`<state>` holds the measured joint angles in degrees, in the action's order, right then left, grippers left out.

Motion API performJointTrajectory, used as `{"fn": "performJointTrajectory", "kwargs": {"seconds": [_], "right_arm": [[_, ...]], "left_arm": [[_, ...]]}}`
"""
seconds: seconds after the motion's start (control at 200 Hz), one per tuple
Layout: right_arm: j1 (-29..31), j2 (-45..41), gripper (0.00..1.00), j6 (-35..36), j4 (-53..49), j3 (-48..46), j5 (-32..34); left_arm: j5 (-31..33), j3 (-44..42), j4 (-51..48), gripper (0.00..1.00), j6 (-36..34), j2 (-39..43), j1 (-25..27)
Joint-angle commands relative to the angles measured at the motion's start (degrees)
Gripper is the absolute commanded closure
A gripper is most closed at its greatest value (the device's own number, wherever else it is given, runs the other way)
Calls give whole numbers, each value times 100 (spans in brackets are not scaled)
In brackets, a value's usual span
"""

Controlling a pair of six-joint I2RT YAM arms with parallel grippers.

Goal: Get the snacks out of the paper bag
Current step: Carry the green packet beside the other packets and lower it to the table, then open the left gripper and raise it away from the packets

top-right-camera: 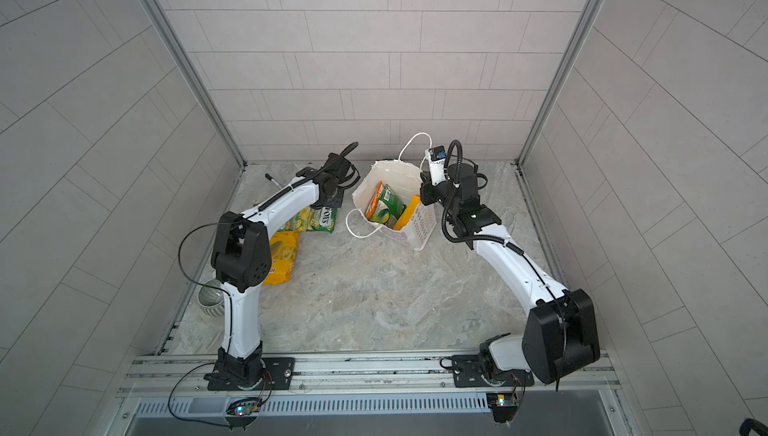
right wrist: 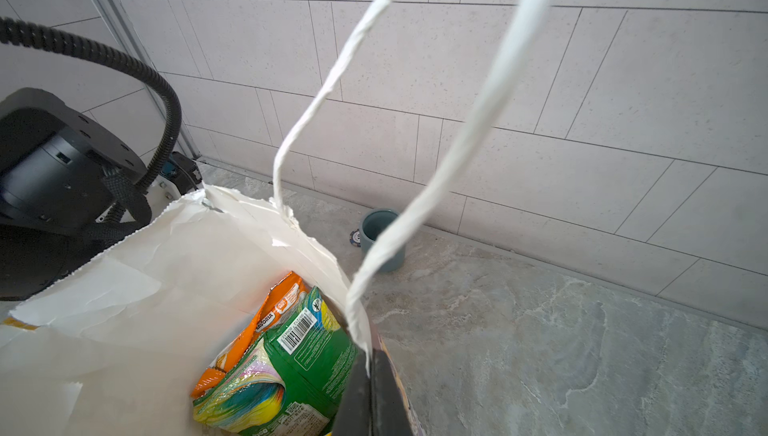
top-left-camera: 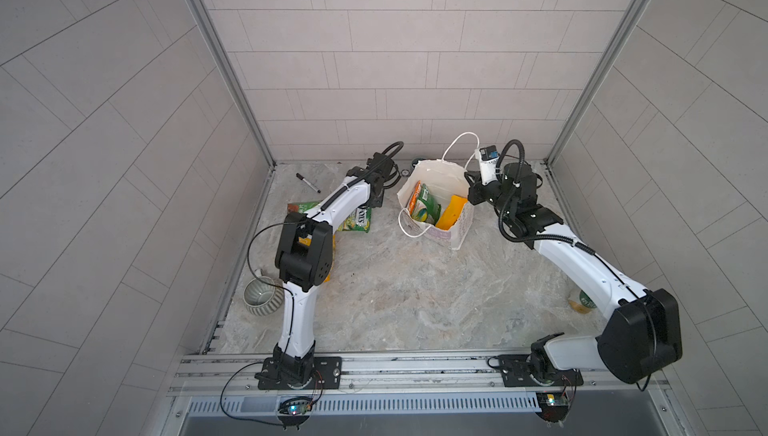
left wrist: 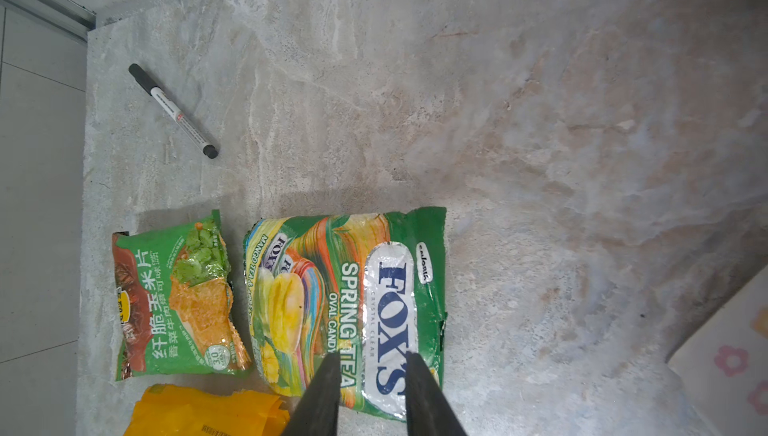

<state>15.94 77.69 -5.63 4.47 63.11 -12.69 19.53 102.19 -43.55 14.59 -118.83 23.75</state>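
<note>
standing near the back of the table (top-left-camera: 415, 296), the paper bag (top-left-camera: 453, 228) has 3 snacks (top-right-camera: 384, 205) inside: a green packet (right wrist: 307, 351), an orange packet (right wrist: 266, 317) and a yellow packet (top-left-camera: 453, 209). the right gripper (right wrist: 368, 388) is closed on the bag rim, beside a cord handle (right wrist: 316, 93). 3 other snacks lie flat at the left; the left gripper (left wrist: 371, 371) is above the fox's packet (left wrist: 353, 272), jaws a little apart, holding nothing.

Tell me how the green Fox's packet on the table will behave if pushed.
The green FOX'S packet lies flat, so it should slide rather than roll. Its glossy, crinkled film looks slippery and floppy, probably sagging if lifted by one edge.
</note>
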Motion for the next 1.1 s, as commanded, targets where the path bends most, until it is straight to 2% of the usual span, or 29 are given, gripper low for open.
{"fn": "performJointTrajectory", "kwargs": {"seconds": [0.0,0.11,0.21,0.31,0.38,0.425,0.595,0.701,0.806,0.971,1.096], "right_arm": [[-30,-128,100,13,313,205,55],[-30,-155,98,-34,507,87,85],[-30,-119,96,-22,319,214,48],[-29,-128,94,-72,447,141,17],[-30,-98,92,-69,380,194,-31],[-30,-96,90,-55,277,252,-26],[-30,-109,85,-91,395,216,-56],[-30,-144,78,-84,350,218,-33],[-30,-168,70,-64,441,165,10],[-30,-305,60,35,502,81,75],[-32,-359,56,110,428,110,100]], "left_arm": [[-247,38,-4,68,38,383,-19],[-372,-249,185,65,44,997,-2],[-545,-902,963,60,6,1783,-51],[-661,-1392,1390,56,-21,2495,-411],[-689,-1667,1588,34,-9,2818,-847],[-867,-1713,1562,28,-36,2865,-1201],[-1332,-1397,888,19,5,2345,-2514],[-1495,-1369,805,15,53,1997,-3078],[-1524,-1333,854,12,-75,1685,-3362],[-1463,-733,346,10,-185,950,-3605],[-2016,-433,170,8,-227,371,-3745]]}}
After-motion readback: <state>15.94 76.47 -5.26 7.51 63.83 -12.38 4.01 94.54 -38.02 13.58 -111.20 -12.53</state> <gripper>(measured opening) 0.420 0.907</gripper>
